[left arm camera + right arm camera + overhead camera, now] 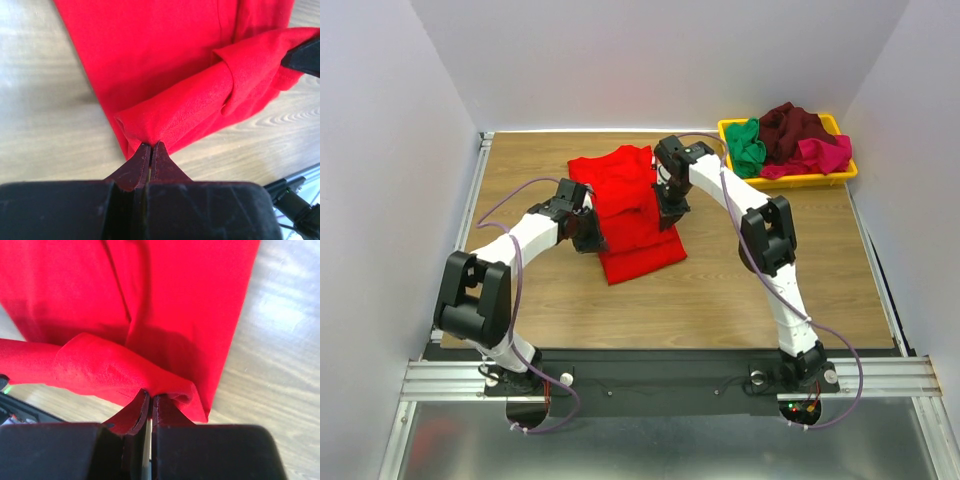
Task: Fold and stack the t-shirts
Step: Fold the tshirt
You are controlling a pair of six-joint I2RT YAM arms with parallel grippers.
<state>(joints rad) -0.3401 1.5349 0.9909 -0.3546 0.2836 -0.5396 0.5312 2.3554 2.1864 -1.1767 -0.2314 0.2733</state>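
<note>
A bright red t-shirt [625, 205] lies partly folded on the wooden table, mid-way back. My left gripper [588, 232] is shut on its left edge; the left wrist view has the jaws [151, 146] pinching a raised fold of red cloth [190, 100]. On the shirt's right side my right gripper [668, 212] is also shut, and its own view has the gripper [151, 395] clamped on a lifted red fold [105, 370]. Both pinched edges are held just above the flat part of the shirt. A green [747, 146], a dark maroon [794, 127] and a magenta-pink t-shirt [820, 157] lie crumpled in the tray.
The yellow plastic tray [843, 176] sits at the table's back right corner. White walls close in the table on three sides. Bare wood [720, 300] shows in front of the red shirt, and a metal rail [650, 375] runs along the near edge.
</note>
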